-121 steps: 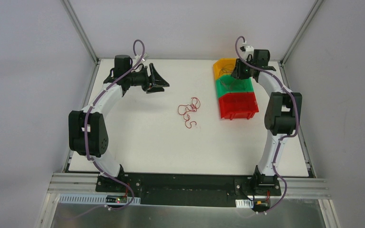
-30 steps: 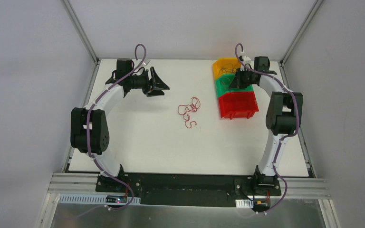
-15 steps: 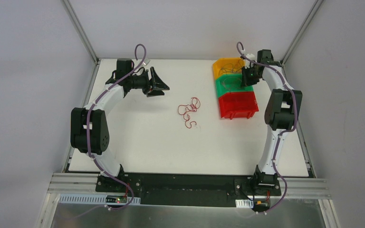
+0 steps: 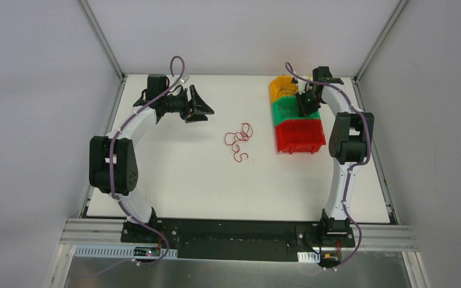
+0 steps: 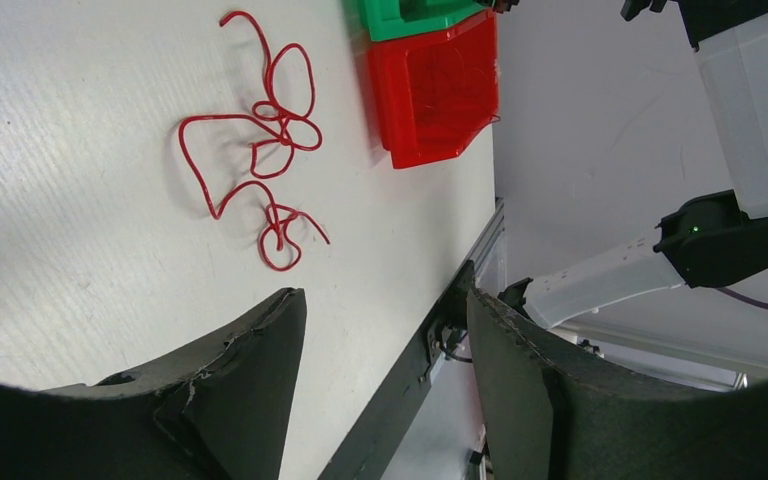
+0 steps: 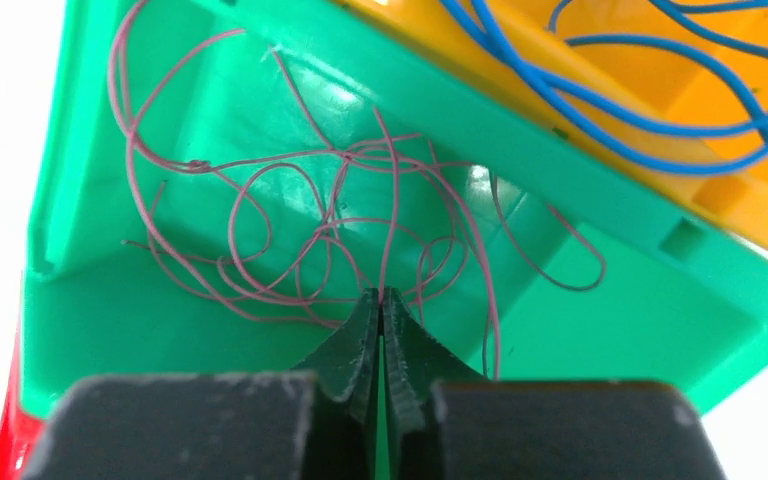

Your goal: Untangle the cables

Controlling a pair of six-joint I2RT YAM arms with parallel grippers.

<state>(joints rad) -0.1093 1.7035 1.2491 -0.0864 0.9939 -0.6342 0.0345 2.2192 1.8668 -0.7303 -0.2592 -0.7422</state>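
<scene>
Right arm is moving: over the last second your right end effector (image 4: 305,103) is drifting from the yellow bin (image 4: 281,84) side toward the green bin (image 4: 287,108). The wrist is turning and its purple hose is looping further left. Your left arm is keeping the pose it had a second ago.

Right wrist view: the right end effector (image 6: 381,300) is sitting with its jaws pressed fully together, tips pointing into the green bin (image 6: 610,330). Thin pinkish cables (image 6: 290,250) are lying in that bin in a loose, curly heap. One strand is running straight up from the tips; you cannot tell whether it is pinched. Blue cables (image 6: 650,75) are lying in the yellow bin (image 6: 750,212) next door.

Your left end effector (image 4: 207,113) is hovering over the far-left part of the desk (image 4: 180,180). Its jaws are standing wide apart with nothing between them.

Red cables (image 4: 239,141) are lying tangled mid-desk, between the left end effector and the red bin (image 4: 300,135), touching neither. From the left wrist, the red cables (image 5: 265,170) are showing several crossed loops just beside the red bin (image 5: 430,90).
</scene>
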